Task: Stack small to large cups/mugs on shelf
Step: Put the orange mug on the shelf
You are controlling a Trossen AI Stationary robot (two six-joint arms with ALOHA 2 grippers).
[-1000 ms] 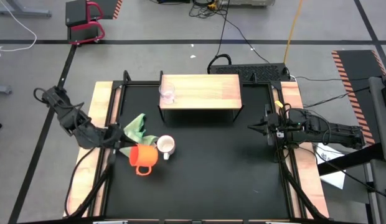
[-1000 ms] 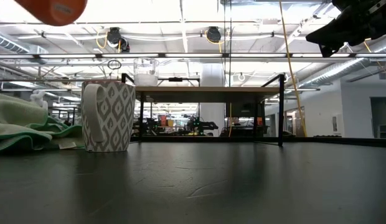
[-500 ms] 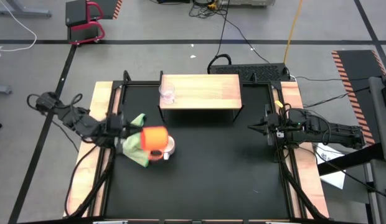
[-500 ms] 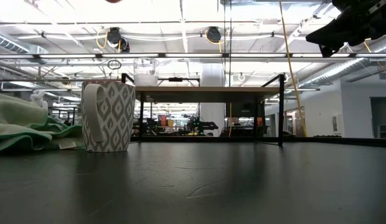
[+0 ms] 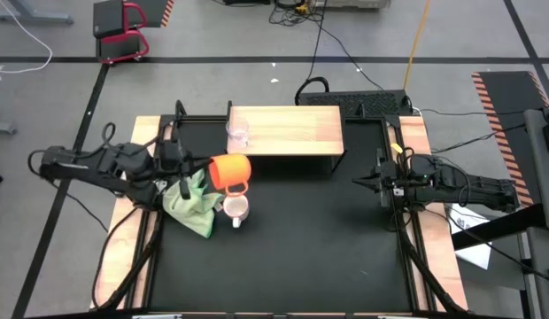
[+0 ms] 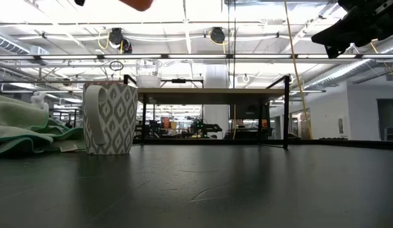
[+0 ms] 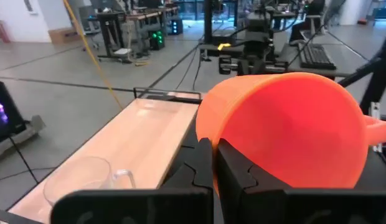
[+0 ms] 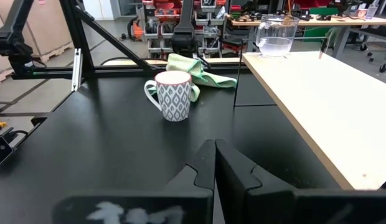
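My left gripper (image 5: 202, 166) is shut on the orange mug (image 5: 228, 170) and holds it in the air above the green cloth (image 5: 190, 202), just short of the shelf (image 5: 297, 129). The mug's lower part shows at the top of the low view (image 6: 142, 3). A clear glass cup (image 5: 237, 133) stands on the shelf's left end. The patterned white mug (image 5: 235, 209) stands upright on the black table top (image 6: 111, 118). My right gripper (image 5: 359, 183) hangs shut over the table's right side, touching nothing. My left gripper pinches the orange mug's wall at its edge (image 7: 207, 134) between its two fingers (image 7: 199, 168). The fingers lie about level and come from the table's left. The mug is lifted clear of everything and tipped over sideways, its handle (image 7: 378, 130) on the side away from the fingers.
The shelf stands on thin black legs (image 6: 286, 114) at the table's far middle, with bare top (image 8: 305, 93) to the right of the glass cup. Light wooden strips (image 5: 414, 142) run along both table sides. Bare black table (image 5: 310, 248) lies near and right.
My left gripper has swung from the near left toward the far edge and right, toward the shelf, rising and turning as it went. The orange mug has gone with it, passing over the white mug and cloth and staying clear of the table.
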